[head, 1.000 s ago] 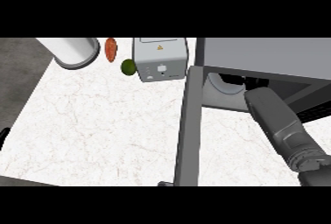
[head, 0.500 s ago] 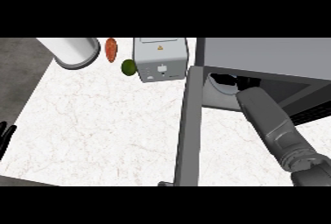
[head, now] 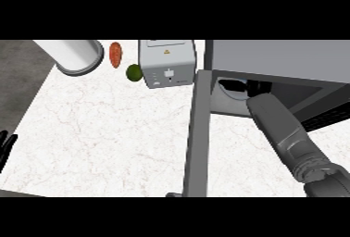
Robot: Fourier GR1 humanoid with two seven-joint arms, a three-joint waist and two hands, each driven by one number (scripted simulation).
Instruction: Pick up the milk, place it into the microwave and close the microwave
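The milk point(head: 231, 88) is out of sight inside the microwave point(head: 273, 58); the pale shape at the left of the dark opening, close behind the door hinge, is the turntable plate. The right hand point(head: 254, 85) is in there with it, black fingers showing at the mouth of the cavity, forearm angled in from the lower right. Whether those fingers are clamped round the milk or spread off it, I cannot tell; the cavity is too dark and the forearm covers the palm.

The door point(head: 195, 139) stands wide open, a long grey slab running down toward the counter's front edge. So placing looks nearly done, closing not begun.

Risks from here. If the hand is not fully off the carton when the arm pulls out, the milk could tip or slide out over the sill. The carton is out of sight, so I cannot tell whether a swinging door might nudge it. And the forearm lies just beside the door's inner face; it has to clear before anything swings.

On the counter point(head: 103, 129), the toaster point(head: 167, 62), a green fruit point(head: 134, 71), an orange vegetable point(head: 115, 53) and a white cylinder point(head: 74, 54) stand close together. The left hand point(head: 5, 146) rests at the left edge, fingers relaxed.
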